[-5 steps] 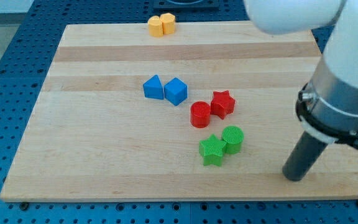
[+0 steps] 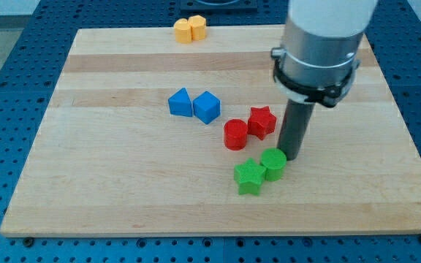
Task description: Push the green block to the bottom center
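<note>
A green cylinder [image 2: 273,164] and a green star [image 2: 250,176] sit touching each other on the wooden board [image 2: 123,190], right of centre toward the view's bottom. My tip [image 2: 290,155] stands just right of and slightly above the green cylinder, at or almost at its edge. The dark rod rises from it to the arm's grey and white body at the view's top right.
A red star [image 2: 262,121] and a red cylinder [image 2: 235,134] lie just above the green blocks, left of the rod. Two blue blocks [image 2: 194,105] sit near the centre. Two yellow blocks [image 2: 189,29] sit at the top edge.
My tip has moved left and up from the board's lower right to the green cylinder's right side. The blocks have not visibly moved.
</note>
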`<state>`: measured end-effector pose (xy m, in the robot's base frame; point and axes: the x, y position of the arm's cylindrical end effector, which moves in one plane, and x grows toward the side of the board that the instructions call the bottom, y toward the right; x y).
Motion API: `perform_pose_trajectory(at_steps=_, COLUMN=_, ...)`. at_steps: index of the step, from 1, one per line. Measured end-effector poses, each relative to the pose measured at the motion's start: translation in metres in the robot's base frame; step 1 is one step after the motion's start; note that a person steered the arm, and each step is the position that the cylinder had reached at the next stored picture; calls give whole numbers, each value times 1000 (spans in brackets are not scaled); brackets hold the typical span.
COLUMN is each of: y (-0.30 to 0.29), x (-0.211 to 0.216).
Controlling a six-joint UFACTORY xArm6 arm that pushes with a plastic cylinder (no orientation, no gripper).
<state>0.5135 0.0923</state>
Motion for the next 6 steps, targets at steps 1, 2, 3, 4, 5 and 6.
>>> perform_pose_trajectory(at_steps=1, y=-2, x=14)
perform_pose_trajectory(at_steps=2, y=-2, x=14)
perform_pose_trajectory(at_steps=3, y=-1, x=13)
perform_pose_trajectory(at_steps=4, y=-9, x=26)
perform_pose_trajectory(at_steps=5, y=-20, x=39)
perform_pose_trajectory(at_steps=6, y=-23, x=41)
